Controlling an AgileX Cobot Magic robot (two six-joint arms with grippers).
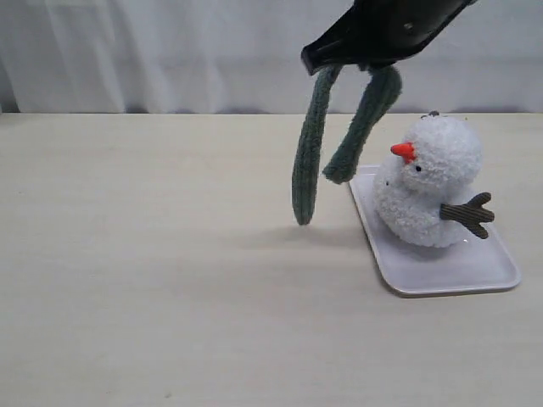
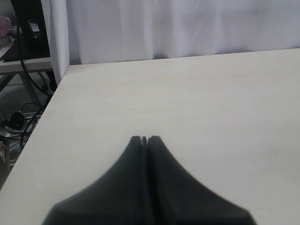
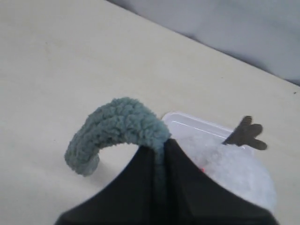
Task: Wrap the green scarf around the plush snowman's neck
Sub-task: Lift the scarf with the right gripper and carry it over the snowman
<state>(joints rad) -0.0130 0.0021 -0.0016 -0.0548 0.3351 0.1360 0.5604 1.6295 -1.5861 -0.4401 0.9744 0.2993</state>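
Exterior, left wrist and right wrist views of one pale tabletop [image 1: 153, 280]. Counted: one green scarf, one plush snowman, one white tray, two grippers.

Nearest is the bare tabletop. Next is the white tray [image 1: 450, 271], on the right of the exterior view, with the plush snowman [image 1: 428, 186] standing upright on it. Its orange nose [image 1: 404, 152] points to that view's left. One brown twig arm [image 1: 469, 214] and one black eye show there; the other side of the toy is hidden.

The green scarf [image 1: 307, 161] hangs just left of the tray in two strands, one longer than the other, apart from the snowman. The longer end hangs clear of the table. The right gripper [image 1: 352, 58], above the scarf, is pressed together on the scarf's fold. Its arm is cut off by the top edge.

In the right wrist view the right gripper [image 3: 159, 150] pinches the scarf [image 3: 117, 124], whose visible part curls to one side. Beyond it the snowman [image 3: 234, 164] is blurred.

The left gripper [image 2: 145, 139] is out of the exterior view. In its wrist view the jaws are pressed together on nothing, above bare table.

Farthest is a white curtain [image 1: 170, 51].
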